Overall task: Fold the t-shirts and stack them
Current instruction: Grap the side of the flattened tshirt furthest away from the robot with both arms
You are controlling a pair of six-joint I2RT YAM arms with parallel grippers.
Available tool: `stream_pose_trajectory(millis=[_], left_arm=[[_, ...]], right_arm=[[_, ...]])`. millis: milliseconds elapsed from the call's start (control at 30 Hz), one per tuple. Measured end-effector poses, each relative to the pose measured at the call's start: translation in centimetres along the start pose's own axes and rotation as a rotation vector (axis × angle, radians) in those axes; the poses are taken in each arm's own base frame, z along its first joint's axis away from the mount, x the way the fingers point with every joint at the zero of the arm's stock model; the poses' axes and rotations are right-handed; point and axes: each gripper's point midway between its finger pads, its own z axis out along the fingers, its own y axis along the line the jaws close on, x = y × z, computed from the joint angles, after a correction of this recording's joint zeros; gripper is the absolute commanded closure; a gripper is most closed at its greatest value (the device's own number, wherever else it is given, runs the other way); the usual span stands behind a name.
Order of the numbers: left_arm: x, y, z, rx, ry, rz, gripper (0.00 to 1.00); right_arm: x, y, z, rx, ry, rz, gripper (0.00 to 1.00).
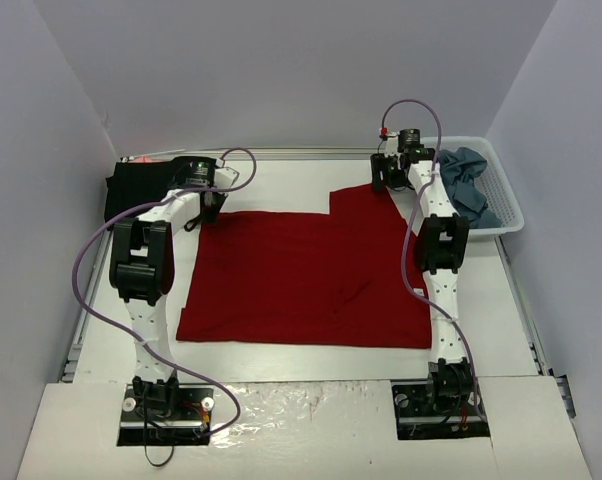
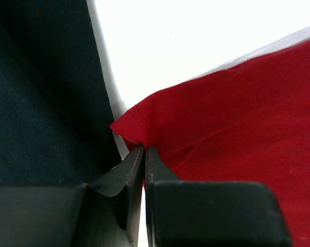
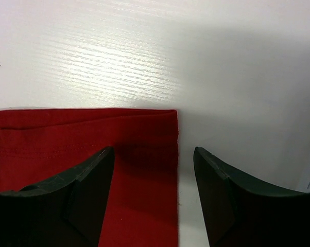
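Observation:
A dark red t-shirt (image 1: pixel 311 275) lies spread flat across the middle of the table. My left gripper (image 1: pixel 209 205) is shut on its far left corner (image 2: pixel 132 126), with the cloth pinched between the fingertips. My right gripper (image 1: pixel 389 180) hovers open over the shirt's far right corner (image 3: pixel 160 128), one finger over the cloth and the other over bare table. A black t-shirt (image 1: pixel 141 185) lies folded at the far left, also filling the left of the left wrist view (image 2: pixel 41 103). Slate blue-grey t-shirts (image 1: pixel 466 180) are heaped in the basket.
A white lattice basket (image 1: pixel 506 195) stands at the far right against the wall. Grey walls close in the table on three sides. White tabletop (image 1: pixel 291 180) shows beyond the red shirt.

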Motion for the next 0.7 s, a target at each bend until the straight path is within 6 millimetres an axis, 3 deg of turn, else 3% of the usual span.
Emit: stream_pose_trajectory(millis=[500,633,700], left_arm=[[0.0,0.0,0.0,0.000,0.000,0.000,0.97],[0.0,0.0,0.0,0.000,0.000,0.000,0.98],[0.1,0.0,0.0,0.001,0.002,0.000,0.98]], right_arm=[[-0.2,0.7,0.6,-0.042,-0.015,-0.013,0.68],[-0.3,1.1,0.9,-0.046,-0.019,-0.027,0.90],[-0.4,1.1,1.0,-0.047,-0.023,-0.033,0.95]])
